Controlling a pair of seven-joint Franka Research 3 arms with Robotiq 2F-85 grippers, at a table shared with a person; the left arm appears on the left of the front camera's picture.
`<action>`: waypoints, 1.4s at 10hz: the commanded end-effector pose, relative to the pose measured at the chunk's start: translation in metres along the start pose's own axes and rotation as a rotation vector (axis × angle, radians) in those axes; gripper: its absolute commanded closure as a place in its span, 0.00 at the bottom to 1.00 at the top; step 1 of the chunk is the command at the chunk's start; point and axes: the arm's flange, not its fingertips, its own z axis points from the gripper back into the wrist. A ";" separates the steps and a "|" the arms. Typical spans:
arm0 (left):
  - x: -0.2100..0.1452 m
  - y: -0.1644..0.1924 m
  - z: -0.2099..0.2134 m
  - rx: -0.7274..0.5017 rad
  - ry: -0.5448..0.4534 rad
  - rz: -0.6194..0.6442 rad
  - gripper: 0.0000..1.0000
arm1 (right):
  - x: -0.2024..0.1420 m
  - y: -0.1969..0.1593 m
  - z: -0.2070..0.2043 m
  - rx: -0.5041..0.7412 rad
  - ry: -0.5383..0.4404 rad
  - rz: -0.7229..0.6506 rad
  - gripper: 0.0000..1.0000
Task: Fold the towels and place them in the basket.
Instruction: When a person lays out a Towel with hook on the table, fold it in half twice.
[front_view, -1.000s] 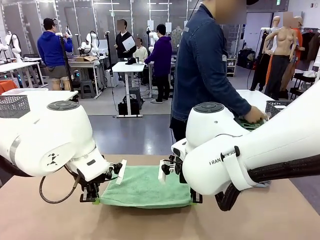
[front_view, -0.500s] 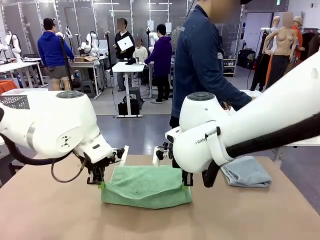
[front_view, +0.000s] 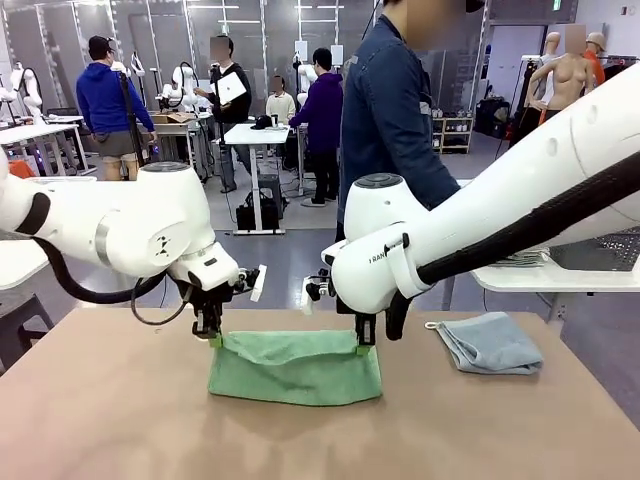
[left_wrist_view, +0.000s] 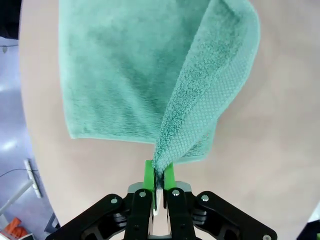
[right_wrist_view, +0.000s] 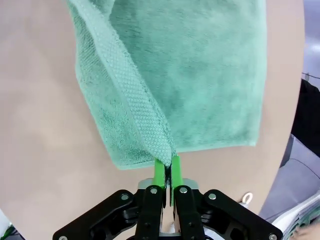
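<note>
A: Status. The green towel is mid-table and doubled over. Its near fold lies on the brown table, and its far top edge hangs lifted between the two grippers. The left gripper is pressed together on one corner. The right gripper pinches the other.

B: Noted. Failure modes?

A: Three, as judged.
- Slip: each pinch takes only the woven border at the very corner. A pull apart or a quick carry could drag a corner free, and the layer would flop open.
- Sag: the edge droops between the grippers, so laying it down slack may leave a wrinkle or unmatched edges.
- Drag: moving low would tow the lower layer and skew the fold.

B: Room?

A: There is bare table to the left and toward the camera. On the right, the folded blue-grey towel lies near the green one but apart from it, and a rightward sweep could nudge it. The table's far edge is just behind the grippers, and a person stands there. What looks like the dark basket sits on the white side table at far right, partly cut off, so reaching it looks like a long carry.
</note>
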 end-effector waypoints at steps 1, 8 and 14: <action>0.006 0.029 0.002 -0.018 0.044 -0.011 0.92 | 0.007 -0.023 -0.007 -0.020 0.042 -0.017 0.94; 0.007 0.078 -0.019 -0.042 0.048 0.036 0.92 | 0.001 -0.077 -0.028 -0.014 0.072 -0.091 0.94; 0.006 0.105 -0.034 -0.043 0.054 0.079 0.92 | -0.007 -0.095 -0.040 -0.037 0.094 -0.171 0.94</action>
